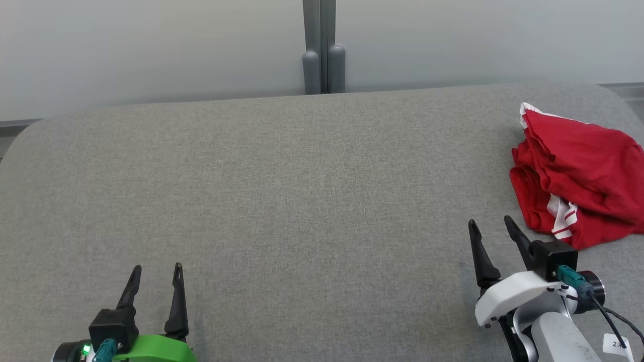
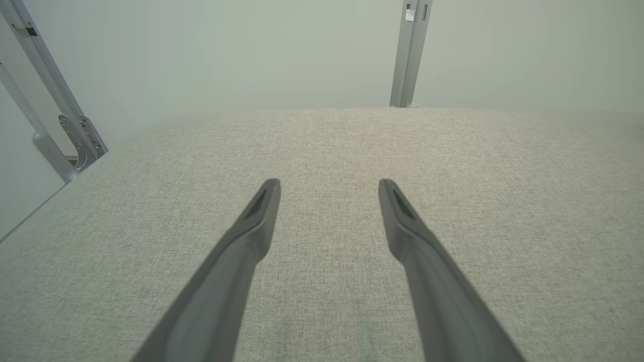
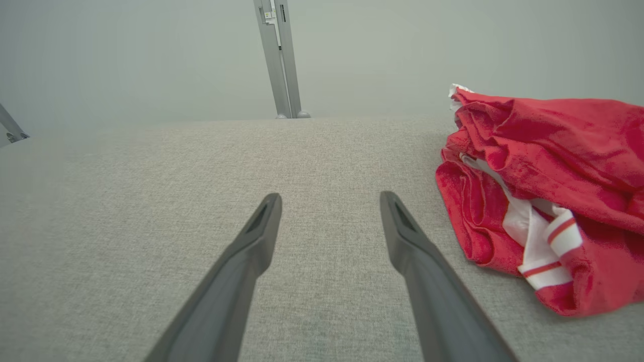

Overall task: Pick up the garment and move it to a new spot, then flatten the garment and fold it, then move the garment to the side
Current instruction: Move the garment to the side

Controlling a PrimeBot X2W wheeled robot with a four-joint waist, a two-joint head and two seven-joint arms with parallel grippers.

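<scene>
Cloth covers the whole work surface (image 1: 282,201), a wide grey padded top that lies bare straight ahead of both pairs of jaws. Next in size is the garment (image 1: 583,166), a red bundle crumpled into a loose heap. It sits just ahead and to the right of the right gripper (image 1: 490,222), apart from its fingertips and well away from the left gripper (image 1: 157,267). Both grippers have their jaws spread wide with nothing between them.

The garment looks light, soft and limp. It should sag and drape as soon as it is lifted, and it is not likely to be damaged by a firm pinch. Its layers are bunched over one another, so a shallow grasp may catch only the top one and let the rest slide out.

The rolled red fold on the side nearest the right jaws looks thick enough to bite on. Smaller, but probably firmer, is the white striped trim (image 3: 548,241), a doubled band at the heap's near edge, to the right of the right finger. A low approach risks nipping the grey cover too.
</scene>
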